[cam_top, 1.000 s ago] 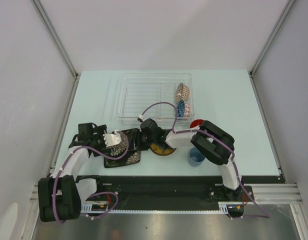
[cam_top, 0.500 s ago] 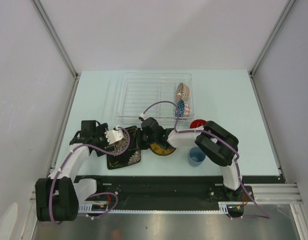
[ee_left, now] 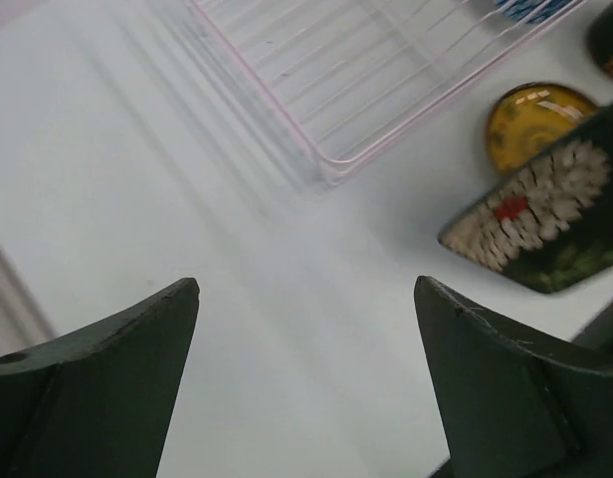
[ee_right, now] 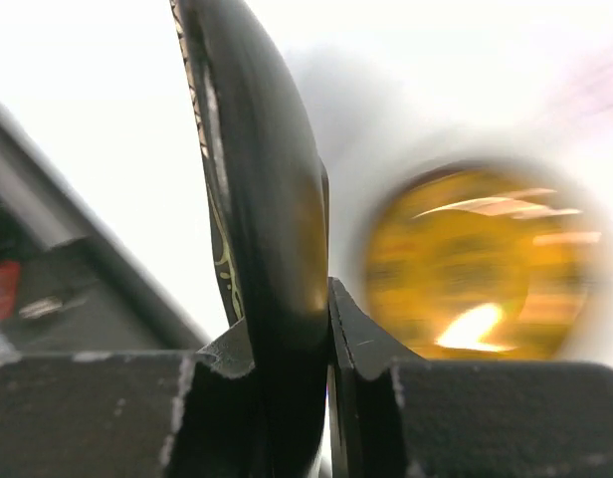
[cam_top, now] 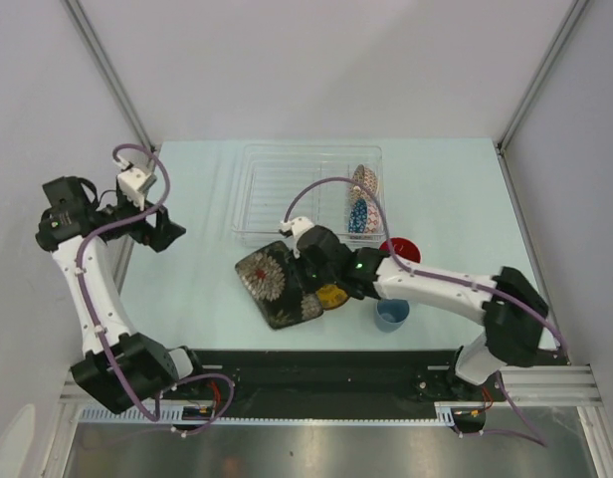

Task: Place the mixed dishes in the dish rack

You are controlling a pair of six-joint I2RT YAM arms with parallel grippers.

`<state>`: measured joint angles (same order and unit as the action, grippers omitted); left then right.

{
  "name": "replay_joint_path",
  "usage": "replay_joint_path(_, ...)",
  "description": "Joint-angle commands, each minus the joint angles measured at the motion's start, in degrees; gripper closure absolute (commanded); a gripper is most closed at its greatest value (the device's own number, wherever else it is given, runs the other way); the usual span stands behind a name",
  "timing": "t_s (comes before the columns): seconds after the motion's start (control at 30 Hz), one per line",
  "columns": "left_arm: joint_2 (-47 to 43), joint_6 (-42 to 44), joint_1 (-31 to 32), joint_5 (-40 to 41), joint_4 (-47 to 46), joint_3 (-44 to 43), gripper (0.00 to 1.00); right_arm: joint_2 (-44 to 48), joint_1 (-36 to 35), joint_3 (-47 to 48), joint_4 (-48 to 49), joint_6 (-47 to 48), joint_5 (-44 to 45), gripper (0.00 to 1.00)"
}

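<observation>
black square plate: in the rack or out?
Out. The black square floral plate is on the near side of the dish rack, outside it, pinched by the right gripper.

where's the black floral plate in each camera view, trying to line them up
Top external: black square floral plate, low centre, on the near side of the dish rack.
Left wrist: black square floral plate at the right edge, partly cut off.
Right wrist: black square floral plate seen edge-on, left of centre.
Shared landmark: yellow round saucer, next to it in every view.
</observation>
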<state>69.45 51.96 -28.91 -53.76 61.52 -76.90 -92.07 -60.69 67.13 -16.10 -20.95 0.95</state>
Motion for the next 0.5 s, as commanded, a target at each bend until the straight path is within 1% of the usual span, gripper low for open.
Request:
replay_joint_path(0.0, 3.1, -1.3, -2.6, -14.4, 15.6, -1.7, 0.05, 13.5, 2.5, 6.9, 8.2, 23.0, 21.5, 1.00)
replay_joint_path(0.03, 3.1, -1.8, -2.6, -14.7, 15.5, -0.8, 0.05, 14.0, 2.9, 7.0, 11.1, 32.4, 25.8, 1.00)
replay_joint_path(0.07, 2.6, -2.6, -2.6, -15.4, 14.3, 0.3, 0.05, 14.2, 3.4, 7.0, 14.0, 37.0, 26.6, 1.00)
replay_joint_path(0.1, 2.4, -3.2, -2.6, -15.7, 13.5, 2.4, 0.05, 13.9, 4.3, 7.0, 20.9, 40.7, 27.6, 1.00)
replay_joint_path(0.13, 2.2, -4.1, -2.6, -15.9, 12.1, 3.4, 0.05, 13.3, 4.8, 7.3, 23.6, 44.6, 28.4, 1.00)
replay_joint_path(0.17, 1.9, -4.5, -2.7, -16.3, 11.4, 4.3, 0.05, 12.7, 5.3, 7.3, 26.4, 52.8, 28.2, 1.00)
replay_joint_path(0.23, 1.3, -5.9, -2.6, -16.3, 9.1, 6.6, 0.05, 9.9, 6.4, 7.3, 33.7, 63.4, 26.9, 1.00)
replay_joint_path(0.27, 1.2, -6.3, -2.6, -16.3, 8.2, 7.3, 0.05, 8.7, 6.9, 7.3, 36.7, 73.7, 27.0, 1.00)
replay_joint_path(0.3, 1.2, -6.8, -2.6, -16.3, 7.3, 8.8, 0.05, 7.0, 7.4, 7.4, 43.3, 78.4, 27.1, 1.00)
replay_joint_path(0.37, 1.3, -8.8, -2.6, -16.5, 4.7, 10.5, 0.05, 2.4, 10.1, 7.9, 48.2, 87.7, 25.2, 1.00)
replay_joint_path(0.4, 1.6, -9.1, -2.6, -16.8, 4.1, 11.5, 0.05, 0.8, 11.0, 8.5, 52.3, 93.2, 24.5, 1.00)
replay_joint_path(0.47, 2.5, -9.1, -2.5, -17.1, 3.6, 11.9, 0.06, -3.5, 14.2, 11.9, 53.7, 96.2, 23.5, 1.00)
